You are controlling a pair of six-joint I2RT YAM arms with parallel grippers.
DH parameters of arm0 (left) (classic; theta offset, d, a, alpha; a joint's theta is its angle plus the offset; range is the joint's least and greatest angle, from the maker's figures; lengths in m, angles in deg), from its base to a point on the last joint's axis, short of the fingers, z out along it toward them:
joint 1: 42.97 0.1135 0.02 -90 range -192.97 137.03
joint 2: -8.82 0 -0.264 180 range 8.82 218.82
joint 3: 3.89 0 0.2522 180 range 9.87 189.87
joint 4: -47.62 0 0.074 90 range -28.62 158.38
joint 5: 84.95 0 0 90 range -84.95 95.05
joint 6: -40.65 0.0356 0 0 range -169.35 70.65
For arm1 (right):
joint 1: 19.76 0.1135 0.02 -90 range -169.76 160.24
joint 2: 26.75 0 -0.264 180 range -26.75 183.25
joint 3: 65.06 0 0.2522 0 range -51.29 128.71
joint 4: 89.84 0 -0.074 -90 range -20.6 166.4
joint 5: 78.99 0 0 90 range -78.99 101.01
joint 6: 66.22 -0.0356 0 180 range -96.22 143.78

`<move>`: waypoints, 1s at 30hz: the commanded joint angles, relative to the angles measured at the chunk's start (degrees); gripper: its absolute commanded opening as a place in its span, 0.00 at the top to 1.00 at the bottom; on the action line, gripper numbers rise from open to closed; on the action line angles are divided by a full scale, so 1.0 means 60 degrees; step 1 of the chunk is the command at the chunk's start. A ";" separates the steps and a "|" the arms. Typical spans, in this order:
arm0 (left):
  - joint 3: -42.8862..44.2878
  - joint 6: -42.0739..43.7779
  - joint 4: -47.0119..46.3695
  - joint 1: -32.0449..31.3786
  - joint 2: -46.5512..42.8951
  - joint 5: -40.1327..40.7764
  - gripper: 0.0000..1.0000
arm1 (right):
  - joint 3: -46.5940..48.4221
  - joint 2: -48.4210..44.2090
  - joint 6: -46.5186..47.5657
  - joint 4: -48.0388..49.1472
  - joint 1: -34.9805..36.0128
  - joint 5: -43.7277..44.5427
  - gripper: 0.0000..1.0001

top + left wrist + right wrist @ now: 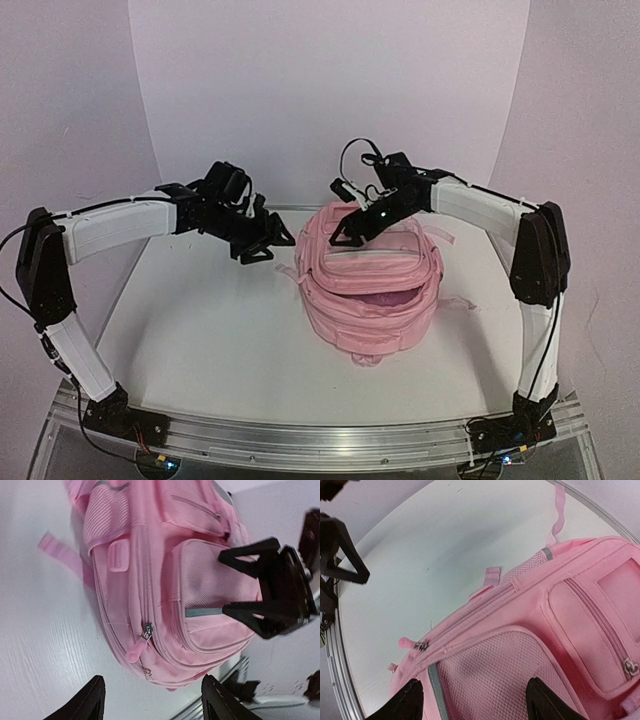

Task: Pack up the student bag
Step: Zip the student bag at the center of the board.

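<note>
A white table (200, 330) fills my overhead view, with pale walls behind it. The student bag (370, 295), a soft pink backpack, lies on the table right of centre, nearer my right arm; a slit along its near side shows darker pink inside. The left arm reaches in from the left and its left gripper (265, 245) hangs over bare tabletop just left of the bag, jaws spread apart with nothing between them. The right arm bends in from the right and the right gripper (348, 235) sits at the bag's far upper edge, jaws also spread wide (whether the tips touch the fabric, I cannot tell). In the right wrist view those jaws straddle a mesh pocket (485, 675) edged by a grey strip (434, 682). A thin pink strap (559, 510) trails onto the table. In the left wrist view, a metal zip slider (147, 631) with a pink pull tab (135, 652) lies on the bag's side seam.
</note>
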State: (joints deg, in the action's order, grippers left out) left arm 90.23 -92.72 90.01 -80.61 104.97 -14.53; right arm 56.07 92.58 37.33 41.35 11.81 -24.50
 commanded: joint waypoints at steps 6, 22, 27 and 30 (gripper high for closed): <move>0.1408 0.7160 0.1963 -0.1435 0.0723 0.2925 0.45 | 0.0508 -0.0923 0.1043 -0.2191 -0.1090 -0.0365 0.30; 0.0777 1.0211 0.1179 -0.2654 0.1606 0.5639 0.54 | -0.0296 -0.1455 0.2226 -0.3205 -0.2138 0.0062 0.30; 0.1051 1.0517 0.1151 -0.2692 0.2170 0.5484 0.53 | -0.0246 -0.1432 0.2277 -0.3582 -0.2429 0.0045 0.30; 0.1334 1.0657 0.1023 -0.2692 0.2586 0.5714 0.54 | -0.0290 -0.1416 0.2297 -0.3796 -0.2581 0.0014 0.30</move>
State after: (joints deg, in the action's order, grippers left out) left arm 93.98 -31.48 97.43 -96.66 117.99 17.42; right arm 54.66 86.74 50.22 22.67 -1.94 -24.57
